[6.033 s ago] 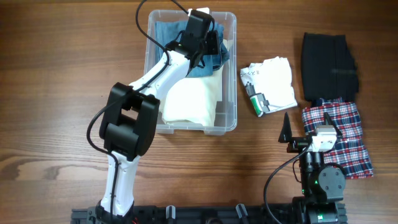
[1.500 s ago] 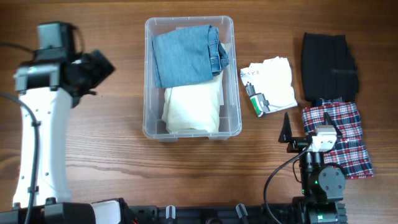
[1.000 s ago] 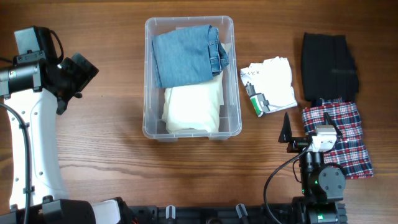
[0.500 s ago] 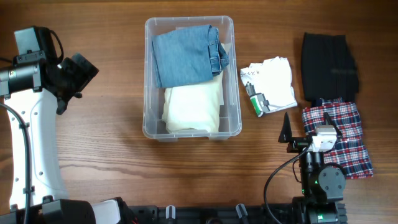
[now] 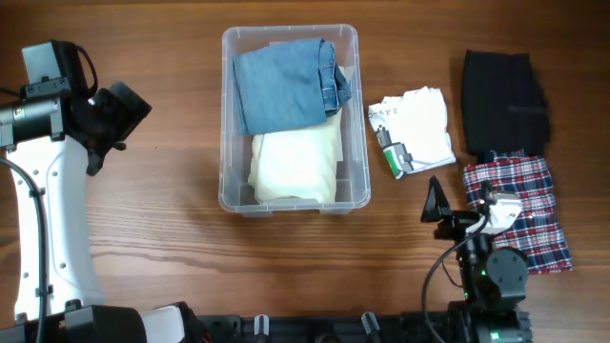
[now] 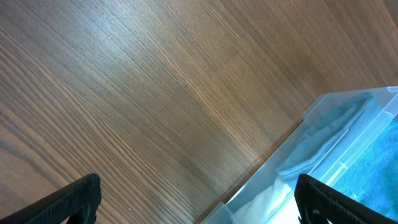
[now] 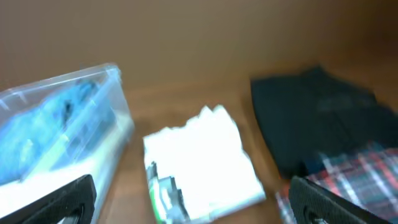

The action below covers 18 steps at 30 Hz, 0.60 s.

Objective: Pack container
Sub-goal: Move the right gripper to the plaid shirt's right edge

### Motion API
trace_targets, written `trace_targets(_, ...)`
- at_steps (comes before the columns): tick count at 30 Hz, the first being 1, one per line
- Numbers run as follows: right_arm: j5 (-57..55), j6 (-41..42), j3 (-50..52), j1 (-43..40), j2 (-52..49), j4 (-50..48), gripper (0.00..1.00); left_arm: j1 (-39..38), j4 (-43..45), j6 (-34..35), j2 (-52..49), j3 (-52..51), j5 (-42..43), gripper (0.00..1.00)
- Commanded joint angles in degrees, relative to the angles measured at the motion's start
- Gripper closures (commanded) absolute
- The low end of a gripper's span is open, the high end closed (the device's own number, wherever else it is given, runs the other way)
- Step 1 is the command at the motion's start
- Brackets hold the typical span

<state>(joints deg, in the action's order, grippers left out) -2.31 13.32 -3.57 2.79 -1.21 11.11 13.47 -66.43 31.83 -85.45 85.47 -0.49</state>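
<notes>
Right pincer (image 5: 467, 211): jaws spread wide, holding nothing; near right, at the left edge of the plaid cloth (image 5: 526, 186).
Left pincer (image 5: 122, 112): also wide and empty; left of the bin, well apart from it.
Bin (image 5: 226, 114): mid-table; jeans (image 5: 286, 86) fill the far half, a cream cloth (image 5: 295, 167) the near half.
Step, by my judgement: take the white shirt (image 5: 419, 124) just right of the bin; pinch through all its folds and lift above the rim before you cross.
Room: only a narrow strip of wood separates shirt and bin wall; the black garment (image 5: 505, 90) lies close on the shirt's right.
</notes>
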Motion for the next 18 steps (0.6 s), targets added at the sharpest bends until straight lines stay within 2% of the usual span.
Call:
trace_targets(1,-6.4,6.1,-11.5,-0.2,-2.1,10.2,0.0,0.3,0.0,0.0,0.2,0.5,0.5,0.0)
trace_targets(9,-8.8,10.8,-36.9,-0.2,-19.8,36.4,0.0,0.3,0.0,0.0,0.2,0.5,0.5,0.0)
trace_targets(15,-8.4,8.6,-50.1,-0.2,-36.7,48.9,0.0,0.3,0.0,0.0,0.2,0.5,0.5,0.0)
trace_targets(18,-8.4,7.7,-53.1,-0.2,-42.8,51.9,0.0,0.3,0.0,0.0,0.2,0.5,0.5,0.0)
